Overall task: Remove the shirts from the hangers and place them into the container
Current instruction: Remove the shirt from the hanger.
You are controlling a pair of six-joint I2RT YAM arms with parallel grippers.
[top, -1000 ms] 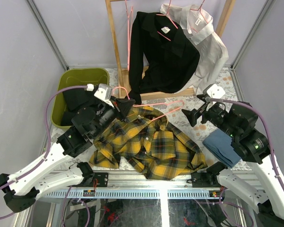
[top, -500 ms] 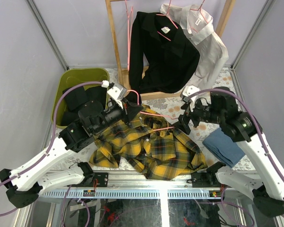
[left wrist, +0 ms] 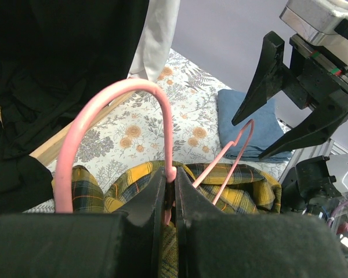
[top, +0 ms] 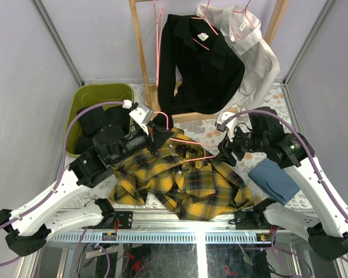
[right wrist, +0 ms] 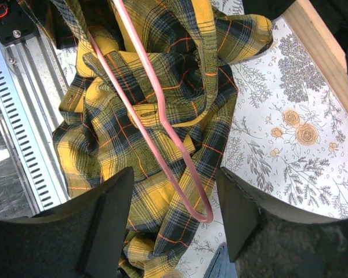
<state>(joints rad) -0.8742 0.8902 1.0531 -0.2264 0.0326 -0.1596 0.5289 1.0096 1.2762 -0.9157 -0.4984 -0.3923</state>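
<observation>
While the left claw point(left wrist: 170, 180) pinches the hook of the thin pink wire hanger point(left wrist: 136, 86), the right claw point(right wrist: 173, 179), spread, straddles its right tip over the yellow-and-black plaid flannel shirt point(top: 185, 179) on the near bench point(right wrist: 290, 133), both arms angled inward.

Overhead view, close wrist views, shared hanger point(left wrist: 130, 85)

Thin pink hanger point(right wrist: 169, 134) over plaid shirt point(right wrist: 122, 168)

Most of the pink hanger point(left wrist: 130, 86) is in plain view over the plaid shirt point(top: 191, 185). Left of that shirt, the container point(top: 81, 98) is partly covered by the left arm point(top: 98, 162). Behind it, the wooden rack point(top: 140, 52) is cut off by the upper edge.
</observation>
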